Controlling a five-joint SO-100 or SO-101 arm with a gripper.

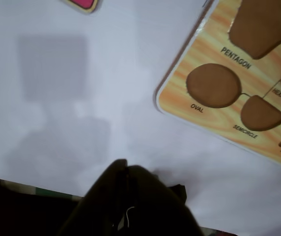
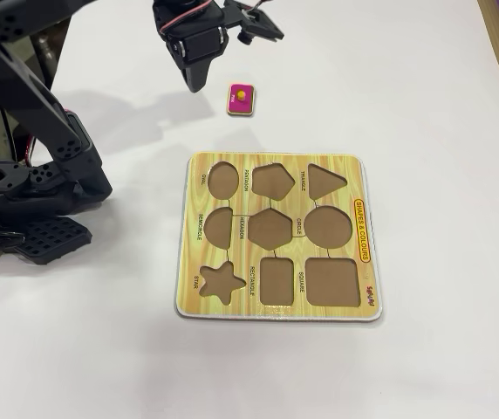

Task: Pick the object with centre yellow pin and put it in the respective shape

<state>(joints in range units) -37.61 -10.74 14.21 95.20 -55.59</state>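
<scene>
In the fixed view, the yellow wood-grain puzzle board [image 2: 277,237] lies nearest on the white table [image 2: 424,96], its small RECTANGLE cutout [image 2: 277,280] empty between the star and SQUARE cutouts. Beyond the board's far edge, well apart from it, rests the pink rectangular piece with a yellow knob [image 2: 240,99]. The black gripper [image 2: 199,80] hangs just left of the piece, holding nothing; its fingers are shut.
</scene>
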